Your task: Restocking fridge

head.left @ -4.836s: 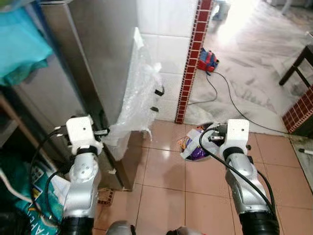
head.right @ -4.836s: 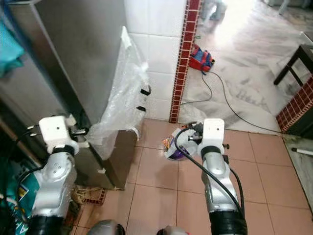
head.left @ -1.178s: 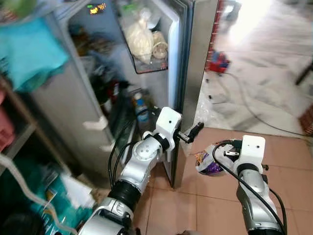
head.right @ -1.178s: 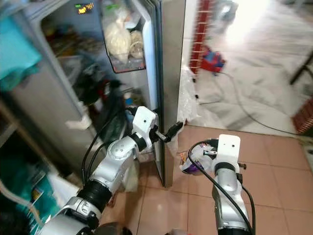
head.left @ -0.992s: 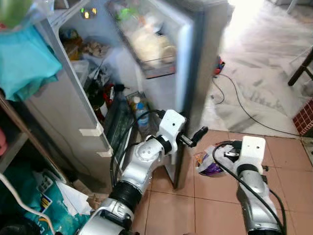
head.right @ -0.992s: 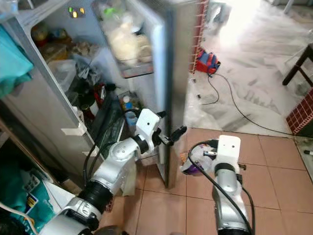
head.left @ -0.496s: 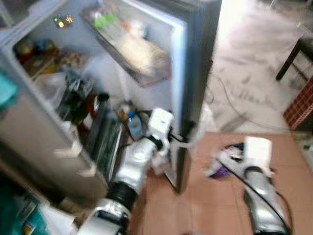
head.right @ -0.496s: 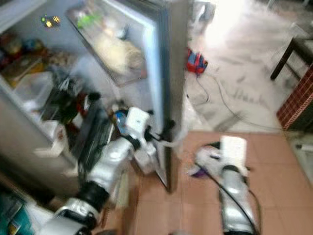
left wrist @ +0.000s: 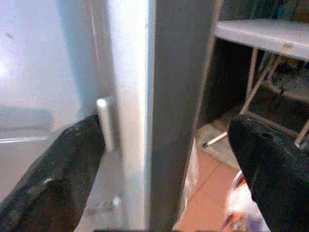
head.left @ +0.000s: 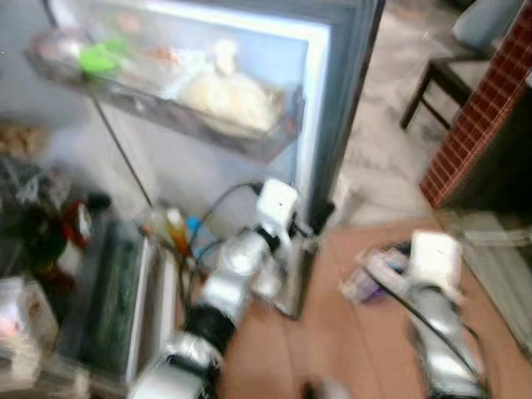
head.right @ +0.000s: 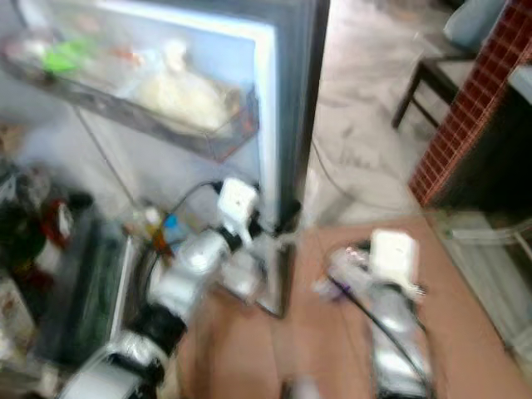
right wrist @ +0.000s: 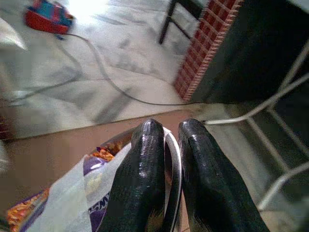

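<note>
Straddling the fridge door's edge [left wrist: 159, 111], the left gripper [left wrist: 164, 159] is spread wide. A plastic snack bag [right wrist: 82, 193] is pinched at 7 o'clock by the right gripper [right wrist: 166, 159].

No text, label or number can be read anywhere. The head views are blurred. The bag's [right wrist: 72, 193] print is too smeared to read.

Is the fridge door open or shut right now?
Open: the fridge door stands swung out, its door shelf exposed, the left gripper straddling its edge.

1 fridge [head.left: 332, 100], 1 bag [right wrist: 72, 193], 2 hands [left wrist: 164, 159] [right wrist: 169, 159]
</note>
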Robot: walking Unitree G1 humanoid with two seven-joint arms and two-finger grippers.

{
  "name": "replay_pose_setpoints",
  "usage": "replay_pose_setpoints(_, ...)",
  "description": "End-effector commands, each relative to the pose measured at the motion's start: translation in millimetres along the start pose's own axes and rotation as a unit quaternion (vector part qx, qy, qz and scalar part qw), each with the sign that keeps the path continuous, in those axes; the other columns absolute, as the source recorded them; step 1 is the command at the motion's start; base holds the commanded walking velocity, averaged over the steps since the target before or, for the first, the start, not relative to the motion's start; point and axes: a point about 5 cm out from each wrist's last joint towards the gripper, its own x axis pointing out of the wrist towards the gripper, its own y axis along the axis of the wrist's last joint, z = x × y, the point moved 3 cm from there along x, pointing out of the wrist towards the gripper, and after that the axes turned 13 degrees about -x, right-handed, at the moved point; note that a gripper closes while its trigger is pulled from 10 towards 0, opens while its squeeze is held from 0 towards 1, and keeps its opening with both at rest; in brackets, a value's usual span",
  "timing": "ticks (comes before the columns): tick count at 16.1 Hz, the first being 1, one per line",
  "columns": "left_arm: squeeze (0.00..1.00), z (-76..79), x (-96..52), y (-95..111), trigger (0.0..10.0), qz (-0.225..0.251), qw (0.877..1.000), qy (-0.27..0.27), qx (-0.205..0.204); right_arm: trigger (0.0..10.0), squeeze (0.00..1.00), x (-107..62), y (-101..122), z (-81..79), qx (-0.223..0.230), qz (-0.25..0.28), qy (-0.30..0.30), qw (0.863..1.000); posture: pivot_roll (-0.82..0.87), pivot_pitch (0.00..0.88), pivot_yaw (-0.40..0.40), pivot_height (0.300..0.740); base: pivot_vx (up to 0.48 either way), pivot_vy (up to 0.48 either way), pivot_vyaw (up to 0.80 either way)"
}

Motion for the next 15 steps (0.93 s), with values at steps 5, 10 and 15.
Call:
replay_pose_setpoints(5,0.00,10.7,7.8,2.9,10.0,-0.001,1.000,-0.020,0.011,10.0,0.00,-3.2,16.6,-10.2,0.010,0.023,0.010,1.000,-0.01,0.000,0.027,0.740,0.480,0.000,0.00)
replay_pose_setpoints(10,0.00,8.3,10.5,2.1,10.0,-0.004,1.000,-0.005,0.020,10.0,0.00,-4.8,18.3,-10.9,0.012,0.025,0.015,1.000,-0.01,0.000,0.026,0.740,0.402,0.000,0.00)
replay_pose_setpoints(15,0.00,-9.7,14.3,8.6,10.0,0.001,0.997,0.057,0.045,10.0,0.00,-9.4,27.5,-19.6,0.011,0.050,0.057,0.997,-0.02,0.000,0.023,0.740,0.298,0.000,0.00)
